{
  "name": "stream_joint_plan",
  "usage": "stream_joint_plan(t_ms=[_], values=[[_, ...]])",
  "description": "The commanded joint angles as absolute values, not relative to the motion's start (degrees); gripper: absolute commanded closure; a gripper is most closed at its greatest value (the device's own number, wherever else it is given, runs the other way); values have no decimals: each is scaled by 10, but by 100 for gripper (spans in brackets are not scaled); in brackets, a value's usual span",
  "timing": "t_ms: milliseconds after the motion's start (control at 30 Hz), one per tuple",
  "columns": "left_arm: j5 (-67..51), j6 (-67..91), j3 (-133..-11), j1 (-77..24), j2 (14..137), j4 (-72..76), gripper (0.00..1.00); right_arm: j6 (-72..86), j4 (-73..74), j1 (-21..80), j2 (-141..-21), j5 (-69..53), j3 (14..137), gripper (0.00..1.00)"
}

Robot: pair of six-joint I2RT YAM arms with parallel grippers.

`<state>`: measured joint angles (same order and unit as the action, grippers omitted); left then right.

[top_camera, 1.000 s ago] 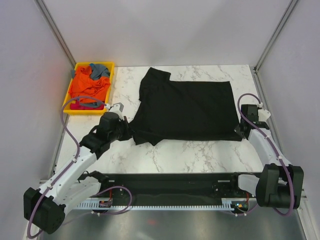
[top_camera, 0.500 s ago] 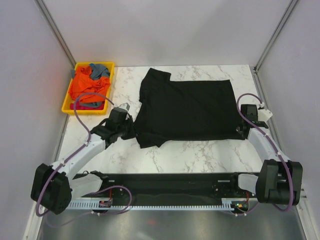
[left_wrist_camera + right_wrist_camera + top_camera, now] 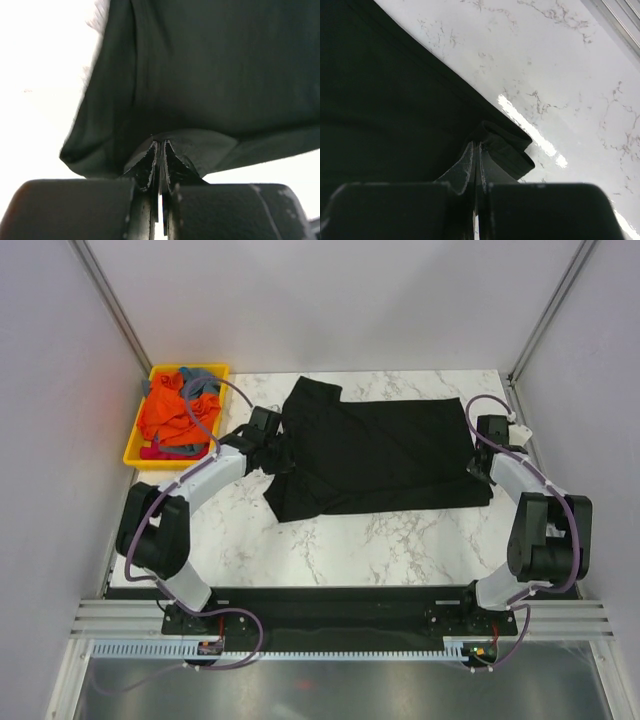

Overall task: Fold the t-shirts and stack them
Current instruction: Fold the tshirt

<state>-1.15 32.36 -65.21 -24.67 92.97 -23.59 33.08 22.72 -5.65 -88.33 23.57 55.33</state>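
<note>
- Black cloth: the black t-shirt [image 3: 385, 450] lies spread on the marble counter [image 3: 340, 540], stretched between the two end effectors.
- The left end effector [image 3: 160, 149] is clenched on a fold at the shirt's edge. The rest of the dark cloth spreads out ahead of its tips.
- The right end effector [image 3: 476, 150] is pinched tight on a bunched bit of the shirt's hem. Bare counter lies just to its right, and flat cloth lies ahead and to its left.
- A yellow tray [image 3: 137, 448] sits near the left end effector, on its outer side away from the black t-shirt. An orange t-shirt [image 3: 165, 418] and a grey-blue t-shirt [image 3: 200, 377] lie crumpled together in it.
</note>
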Motion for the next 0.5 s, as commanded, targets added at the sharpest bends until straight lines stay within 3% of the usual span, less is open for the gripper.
stream_joint_plan(t_ms=[0, 467], values=[[26, 292, -720, -239, 963, -260, 98, 320, 218, -62, -923, 245, 598, 100], [53, 303, -830, -214, 1054, -295, 98, 294, 226, -62, -1015, 249, 696, 100]])
